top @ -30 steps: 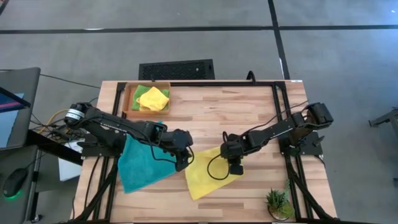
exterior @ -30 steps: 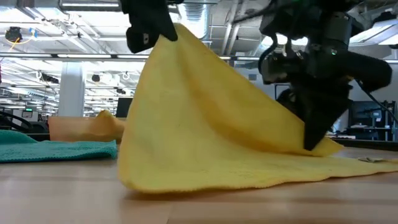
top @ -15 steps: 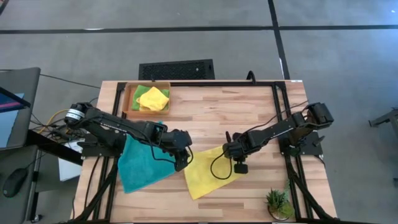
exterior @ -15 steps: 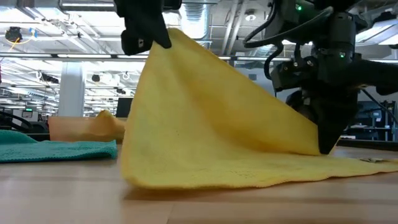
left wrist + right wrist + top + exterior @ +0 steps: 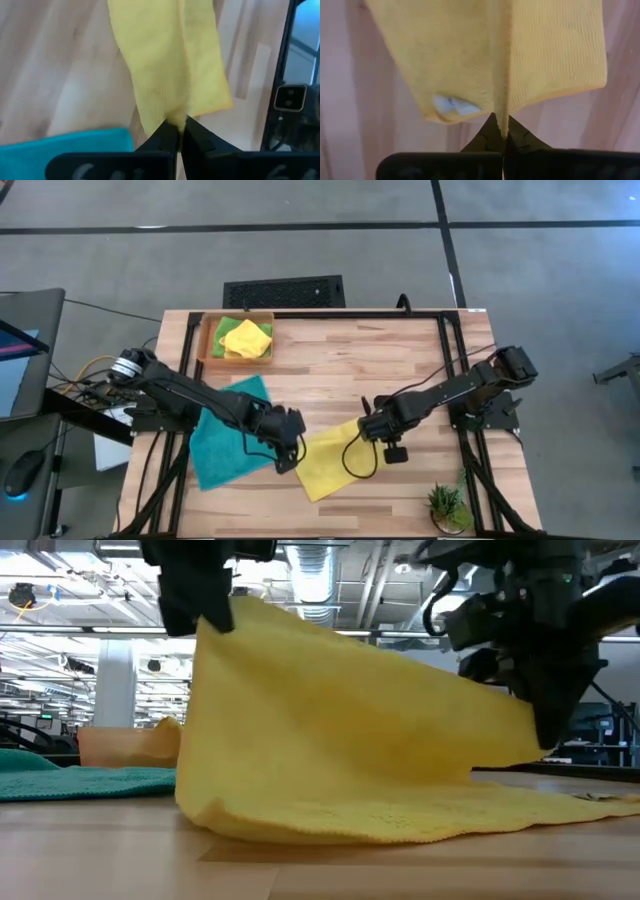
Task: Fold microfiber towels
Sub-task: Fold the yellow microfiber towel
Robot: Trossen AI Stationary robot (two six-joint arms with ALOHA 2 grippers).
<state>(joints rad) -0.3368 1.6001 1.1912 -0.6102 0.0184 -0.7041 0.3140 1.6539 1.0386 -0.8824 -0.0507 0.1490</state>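
Note:
A yellow towel (image 5: 325, 462) lies near the table's front middle with its far edge lifted; it also shows in the low view (image 5: 340, 740). My left gripper (image 5: 288, 448) is shut on its far left corner. My right gripper (image 5: 372, 432) is shut on its far right corner. A teal towel (image 5: 222, 442) lies flat under my left arm. A second yellow towel (image 5: 246, 337) and a lime green one (image 5: 222, 330) lie in the orange tray (image 5: 207, 350). My left gripper pinches the yellow towel's far left corner (image 5: 172, 116) between its two fingers, from above. The corner is lifted clear and the cloth hangs below it (image 5: 215, 630). My right gripper pinches the far right corner (image 5: 501, 117) between its two fingers, from above. That corner is held up (image 5: 530, 730), lower than the left one; the towel's near part (image 5: 400, 825) lies on the table.
A small potted plant (image 5: 447, 505) stands at the table's near right corner. A black frame (image 5: 440, 360) runs along the table's far and side edges. Bare wood shows in the table's middle and far right.
My left gripper has gone toward the table's near edge with the yellow towel's far left corner. The right corner has risen, so the lifted edge stands nearer level. The raised half has come over the half on the table, which stays put.

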